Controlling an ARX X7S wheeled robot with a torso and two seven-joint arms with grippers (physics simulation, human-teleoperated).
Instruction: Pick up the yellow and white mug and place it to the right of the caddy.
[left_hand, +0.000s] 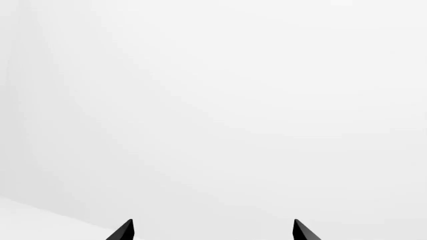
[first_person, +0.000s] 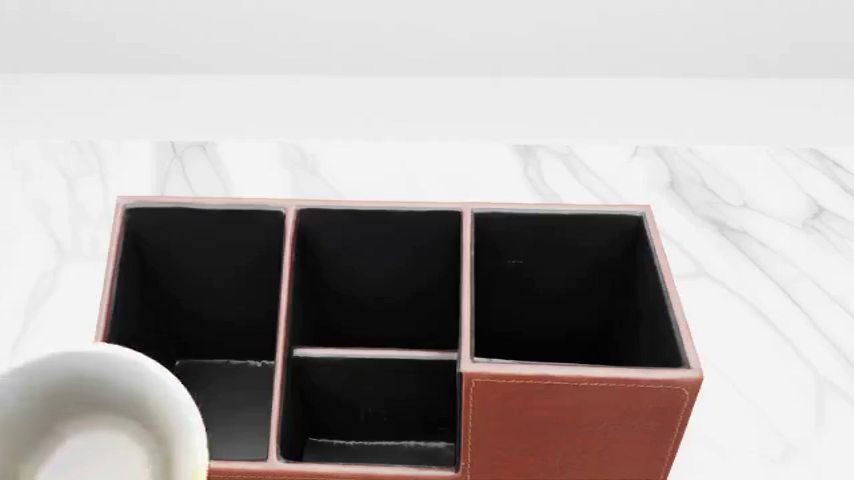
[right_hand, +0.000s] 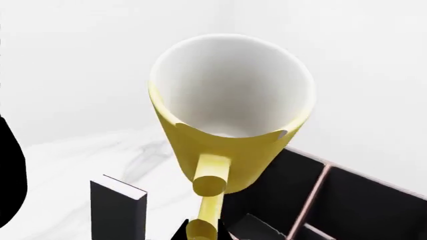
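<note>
Illumination is bright, even and diffuse in all three views; no single light source can be located. The left wrist view is almost wholly washed-out white, with only faint grey gradients and two crisp black fingertips (left_hand: 127, 231) at its edge. In the head view the marble table (first_person: 747, 240) is pale and low in contrast, and no cast shadow beside the caddy (first_person: 574, 425) is evident. The caddy's black compartments read as near-solid dark, with faint sheen on their floors. The mug (first_person: 94, 415) is cropped at the frame corner, its edge slightly soft, possibly from closeness. In the right wrist view its white interior shows gentle shading without glare. Rendering is sharp, without noise or edge distortion.
</note>
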